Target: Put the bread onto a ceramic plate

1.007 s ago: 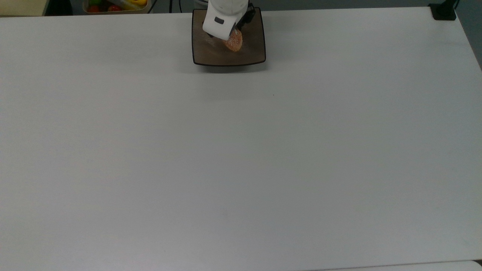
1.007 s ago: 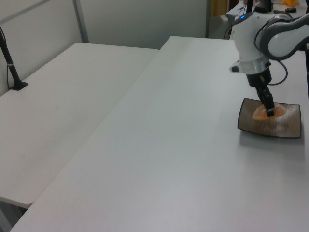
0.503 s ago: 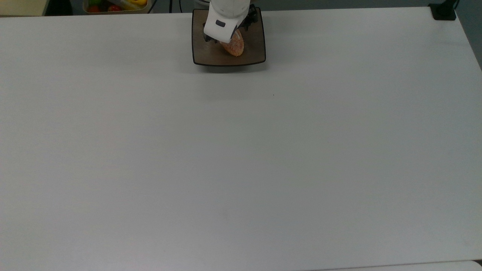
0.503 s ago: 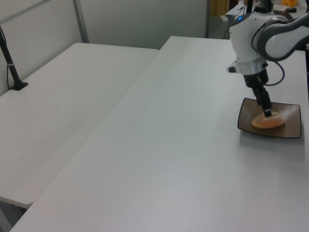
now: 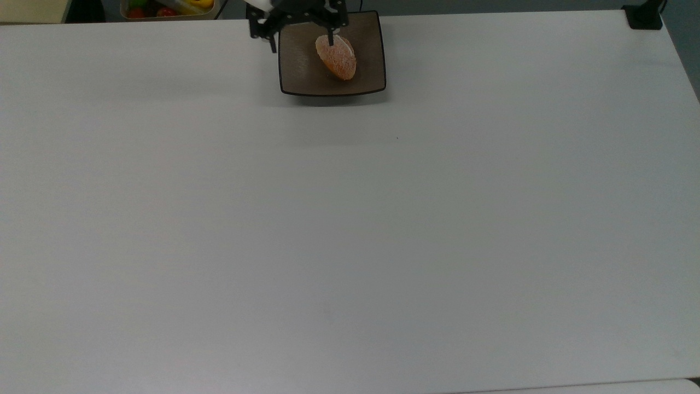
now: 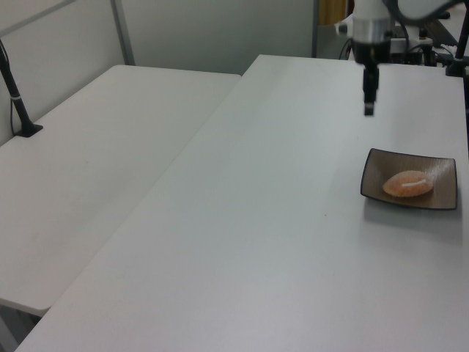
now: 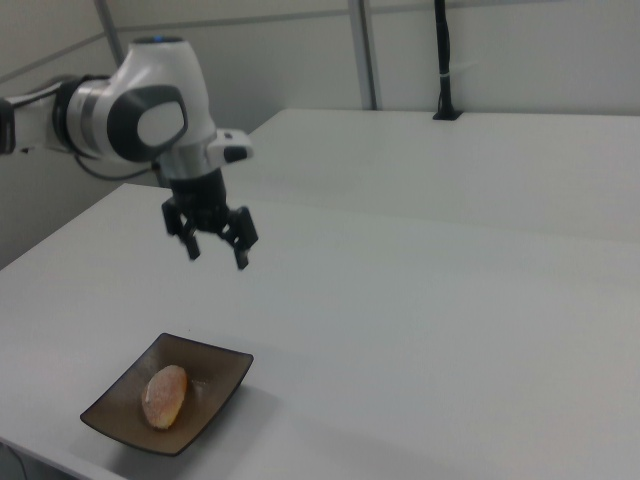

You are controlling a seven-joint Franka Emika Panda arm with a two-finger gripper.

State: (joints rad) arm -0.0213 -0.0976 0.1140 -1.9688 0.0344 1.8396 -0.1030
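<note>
The bread (image 5: pixel 336 57) lies flat on the plate (image 5: pixel 299 71), near its middle, white stripe up. The plate sits at the far edge of the table (image 5: pixel 350 230) in the top view. The tool (image 7: pixel 216 252) hangs in the air well above the plate, empty, its fingers (image 7: pixel 241 260) spread wide and pointing down.

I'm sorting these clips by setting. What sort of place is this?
Most likely a robotics lab or test room. A white robot arm with an open hand hangs above bare white tables, with only a bun on a brown plate. A black pole is clamped at a table's edge.
</note>
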